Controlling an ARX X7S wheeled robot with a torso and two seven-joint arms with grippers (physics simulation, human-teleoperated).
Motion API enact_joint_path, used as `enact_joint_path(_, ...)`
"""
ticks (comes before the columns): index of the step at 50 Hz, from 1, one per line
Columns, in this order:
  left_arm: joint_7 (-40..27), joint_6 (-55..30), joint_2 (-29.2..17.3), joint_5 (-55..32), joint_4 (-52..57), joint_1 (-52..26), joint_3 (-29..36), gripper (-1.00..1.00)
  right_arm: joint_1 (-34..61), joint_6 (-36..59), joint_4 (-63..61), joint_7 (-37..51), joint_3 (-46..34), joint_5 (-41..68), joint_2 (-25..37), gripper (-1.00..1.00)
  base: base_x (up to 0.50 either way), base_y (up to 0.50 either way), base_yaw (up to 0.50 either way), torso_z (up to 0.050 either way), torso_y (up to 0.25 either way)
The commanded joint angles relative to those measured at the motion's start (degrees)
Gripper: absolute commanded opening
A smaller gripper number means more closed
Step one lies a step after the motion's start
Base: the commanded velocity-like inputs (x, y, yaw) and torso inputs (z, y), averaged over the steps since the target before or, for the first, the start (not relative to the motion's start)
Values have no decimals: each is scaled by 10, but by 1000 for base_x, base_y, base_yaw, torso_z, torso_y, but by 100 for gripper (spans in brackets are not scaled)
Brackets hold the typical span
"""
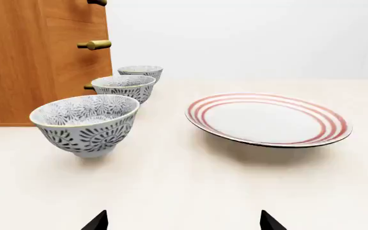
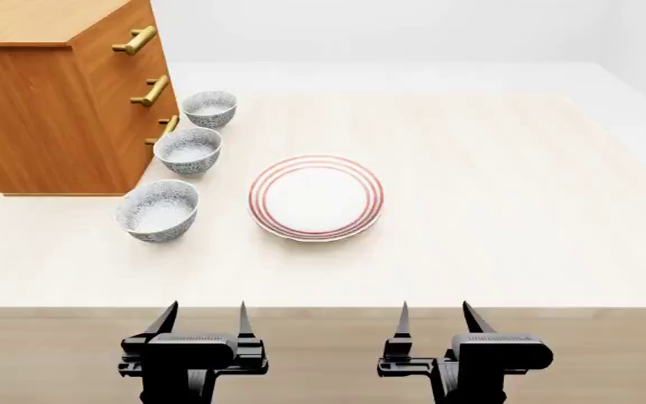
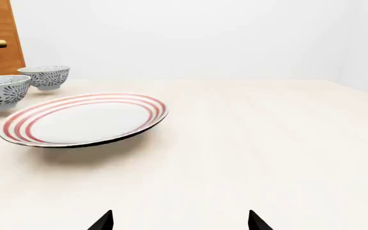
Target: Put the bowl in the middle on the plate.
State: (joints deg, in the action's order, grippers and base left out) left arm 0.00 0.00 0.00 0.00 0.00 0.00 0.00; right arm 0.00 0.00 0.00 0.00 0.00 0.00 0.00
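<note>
left gripper [image 2: 202, 316] jaws spread, empty; right gripper [image 2: 436, 316] likewise | middle bowl [image 2: 187, 151] just beside dresser [image 2: 54, 101], near plate [image 2: 316, 198] | risk: 3 look-alike bowls in row, wrong pick; fingers may clip dresser handles

glossy ceramic plate [image 2: 316, 198], matt wooden cabinet [image 2: 48, 101]

The pale surface [image 2: 503, 210] holds three blue-speckled bowls in a row: a near bowl [image 2: 159, 210], the middle bowl [image 2: 188, 151] and a far bowl [image 2: 209, 108]. The plate [image 2: 316, 198] with red rings sits beside them. A wooden drawer chest [image 2: 60, 97] stands just left of the bowls.
</note>
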Motion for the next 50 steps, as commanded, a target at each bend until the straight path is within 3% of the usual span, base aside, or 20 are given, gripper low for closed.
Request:
enact_joint_path(1,-10,-3,-9,-8,-3,-1,11,100,5,7,11,12,-12,4,10,100,0,0,0,0,0)
enact_joint_path(16,-36,0,-33,-20,6,5,40,100,3,21,-2,37,-39,21,33,100,0,0,0,0,0)
enact_joint_path(19,-39,-30,-36,-25,31,4,43,100,8,74,-39,38,-42,29,38,100,0,0,0,0,0)
enact_joint_path(22,-49,-99,-42,-6,89,-11,57,100,28,206,-122,29,-52,36,51,100,0,0,0,0,0)
enact_joint_path(23,-50,-173,-46,-2,157,-34,58,100,55,281,-176,34,-54,27,61,100,0,0,0,0,0)
enact_joint_path(27,-43,-400,-54,-23,330,-120,56,100,128,422,-294,44,-48,18,77,100,0,0,0,0,0)
enact_joint_path(31,-45,-481,-46,-46,372,-157,33,100,172,533,-374,40,-51,21,87,100,0,0,0,0,0)
enact_joint_path(37,-41,-460,-55,-49,354,-152,47,100,144,462,-352,29,15,65,64,100,85,0,0,0,0)
enact_joint_path(50,-46,-454,-60,-69,352,-158,33,100,143,484,-380,47,-13,49,80,100,500,0,0,0,0)
